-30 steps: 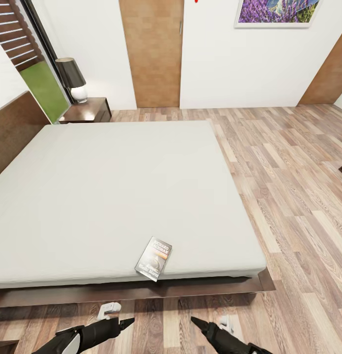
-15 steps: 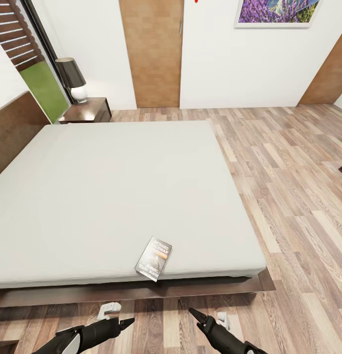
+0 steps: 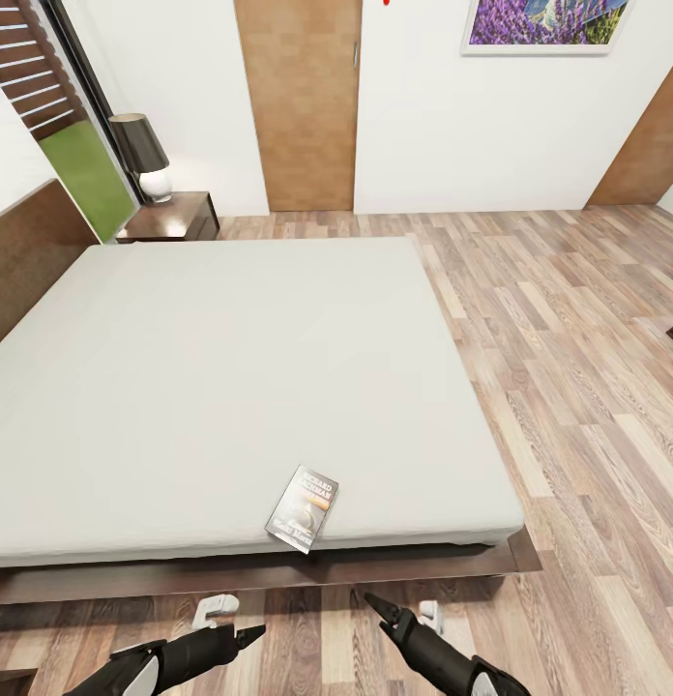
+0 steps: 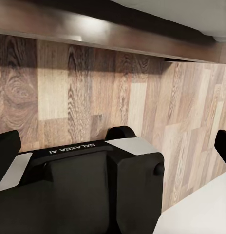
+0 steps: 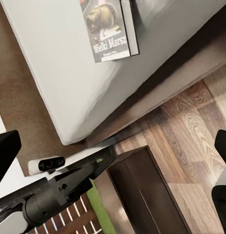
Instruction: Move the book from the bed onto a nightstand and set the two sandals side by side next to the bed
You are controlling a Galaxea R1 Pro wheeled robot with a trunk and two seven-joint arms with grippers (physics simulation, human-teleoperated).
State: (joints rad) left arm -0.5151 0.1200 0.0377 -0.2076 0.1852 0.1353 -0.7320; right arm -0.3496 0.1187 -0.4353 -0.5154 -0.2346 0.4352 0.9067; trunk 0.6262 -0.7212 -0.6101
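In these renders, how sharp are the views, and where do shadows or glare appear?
Head view: evenly lit and sharp, the book lettering too small to read fully, a dark shadow under the bed edge. Left wrist view: a soft bright glare on the bed frame, floor grain clear. Right wrist view: sharp, the book cover readable, a shadow beside the mattress.

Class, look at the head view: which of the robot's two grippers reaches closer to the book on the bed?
The right gripper: it points toward the book, while the left gripper sits lower, farther back.
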